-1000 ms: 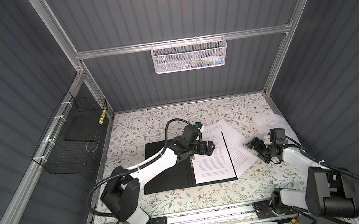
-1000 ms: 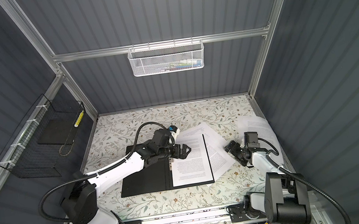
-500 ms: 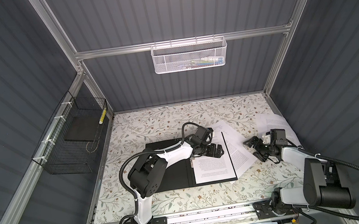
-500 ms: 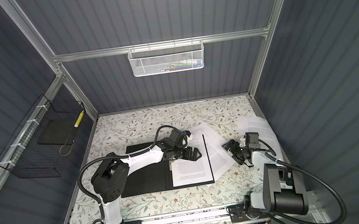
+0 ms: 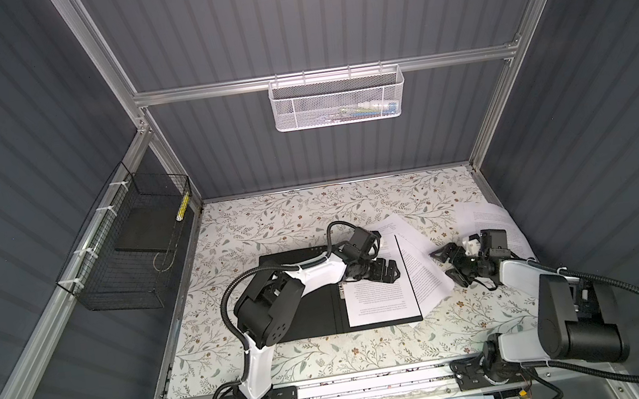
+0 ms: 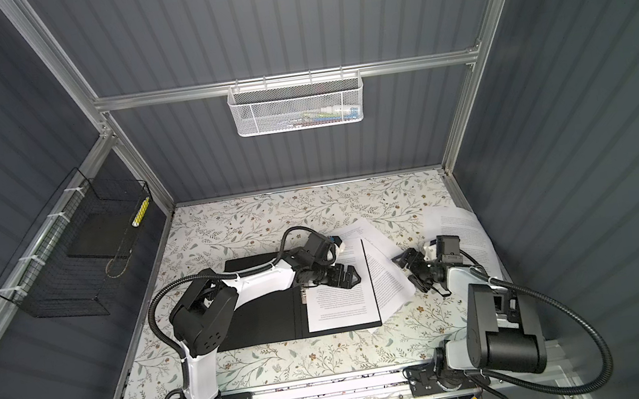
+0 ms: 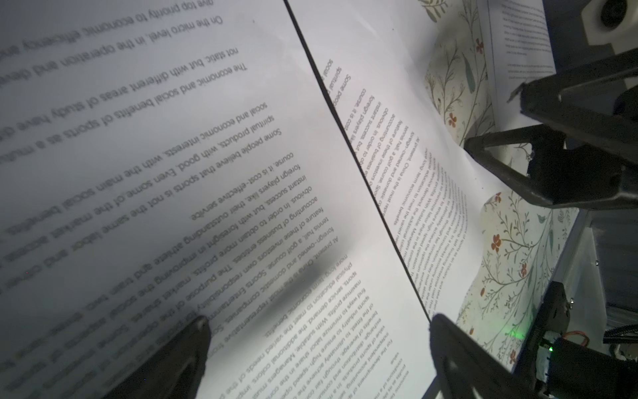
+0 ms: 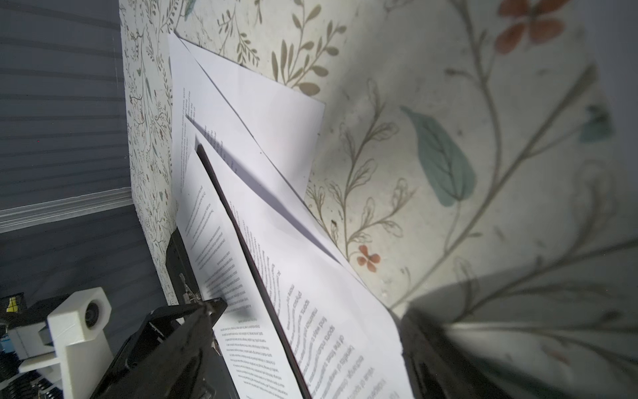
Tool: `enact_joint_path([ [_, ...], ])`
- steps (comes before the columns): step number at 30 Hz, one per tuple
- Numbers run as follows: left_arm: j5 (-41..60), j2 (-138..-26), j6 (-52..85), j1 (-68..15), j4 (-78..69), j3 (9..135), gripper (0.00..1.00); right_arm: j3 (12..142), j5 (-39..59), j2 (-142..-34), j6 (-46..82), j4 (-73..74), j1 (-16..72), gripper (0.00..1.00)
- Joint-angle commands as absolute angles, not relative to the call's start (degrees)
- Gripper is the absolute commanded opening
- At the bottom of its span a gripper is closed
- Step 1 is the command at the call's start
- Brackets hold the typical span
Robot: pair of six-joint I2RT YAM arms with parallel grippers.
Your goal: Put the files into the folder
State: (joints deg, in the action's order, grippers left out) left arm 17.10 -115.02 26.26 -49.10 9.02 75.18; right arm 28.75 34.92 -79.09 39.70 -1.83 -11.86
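Open black flat folder (image 5: 316,314): printed white paper sheet (image 5: 381,301) on its right half; loose sheets (image 5: 424,275) under its right edge; further sheets (image 5: 488,220) well right.

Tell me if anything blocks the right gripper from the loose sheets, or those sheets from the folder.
Nothing visible lies between the open right gripper and the loose sheets. Toward the folder, the sheets' edge is tucked under its cover, and the open left gripper sits over the page already inside.
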Motion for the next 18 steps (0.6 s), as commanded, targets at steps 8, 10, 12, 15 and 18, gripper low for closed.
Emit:
enact_joint_path([
  [8,17.2,-116.7,27.9,-49.4,8.9,72.4,1.0,26.4,31.8,-71.7,40.5,-11.0,-12.8,0.89],
  [10,17.3,-116.9,27.9,-49.4,8.6,72.2,1.0,26.3,32.6,-71.8,40.0,-11.6,-13.2,0.89],
  [12,17.4,-116.9,27.9,-49.4,8.5,72.2,1.0,26.3,33.7,-72.9,39.7,-11.3,-13.3,0.89],
  [15,17.5,-116.8,27.9,-49.4,8.5,72.3,1.0,26.2,35.0,-74.2,40.0,-10.1,-13.2,0.89],
  [18,17.6,-116.8,27.9,-49.4,8.6,72.3,0.99,26.6,35.1,-74.5,39.9,-9.7,-13.2,0.87],
])
